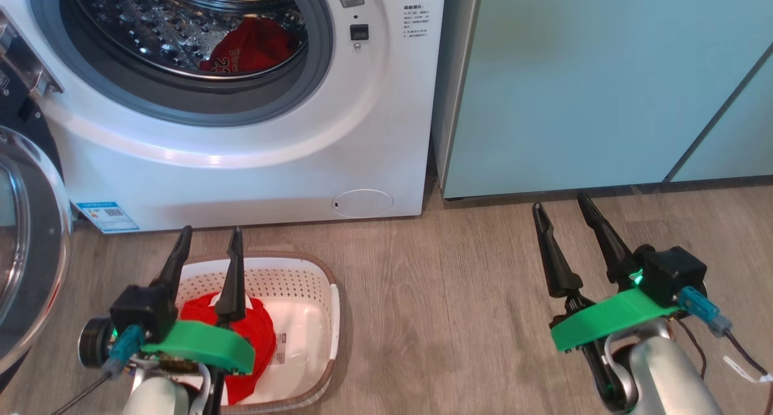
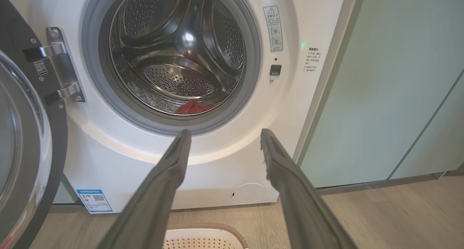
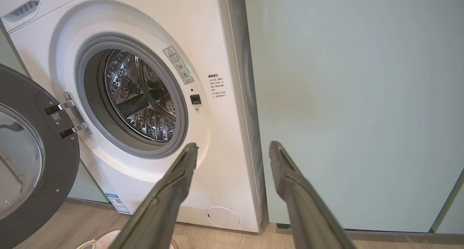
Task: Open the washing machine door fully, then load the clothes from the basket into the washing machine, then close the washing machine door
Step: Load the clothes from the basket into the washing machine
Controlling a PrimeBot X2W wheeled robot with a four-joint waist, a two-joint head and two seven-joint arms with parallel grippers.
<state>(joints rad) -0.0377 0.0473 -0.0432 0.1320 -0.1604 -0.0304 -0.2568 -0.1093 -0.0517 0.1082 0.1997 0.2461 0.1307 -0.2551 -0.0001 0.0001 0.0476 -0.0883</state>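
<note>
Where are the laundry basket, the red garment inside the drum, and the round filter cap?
basket [image 1: 284, 280]: head view, on its perforated back wall.
red garment in the drum [image 1: 256, 46]: head view, middle of the fabric.
filter cap [image 1: 362, 203]: head view, centre of the round lid.

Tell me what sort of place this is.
Probably a home laundry corner: a white front-loading washing machine stands beside pale teal cabinets on a wood-look floor, with a perforated laundry basket holding a red garment in front of it.
</note>
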